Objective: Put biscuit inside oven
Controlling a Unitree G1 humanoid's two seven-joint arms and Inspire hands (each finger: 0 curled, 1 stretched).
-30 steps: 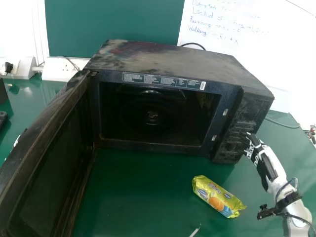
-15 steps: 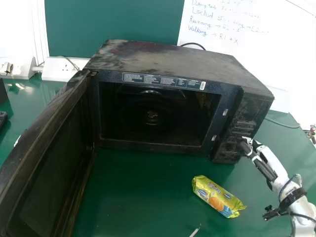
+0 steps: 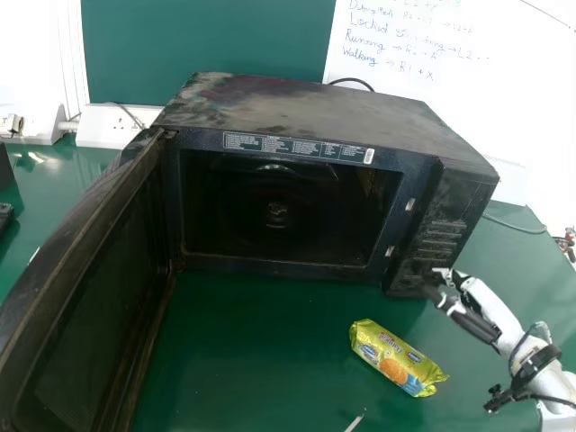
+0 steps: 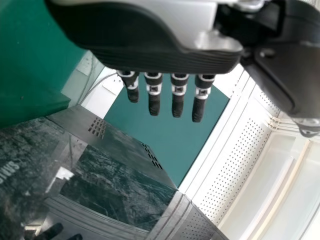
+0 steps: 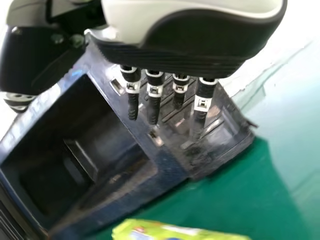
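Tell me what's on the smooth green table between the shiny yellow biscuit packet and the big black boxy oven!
Nothing: the head view shows bare green table between the packet and the oven.

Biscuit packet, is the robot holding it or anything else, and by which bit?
Nothing is held: the biscuit packet lies on the table, and the right hand and left hand are both empty.

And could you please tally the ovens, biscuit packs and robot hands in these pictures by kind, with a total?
Oven: 1
Biscuit pack: 1
Robot hands, the left hand and the right hand: 2
Total: 4
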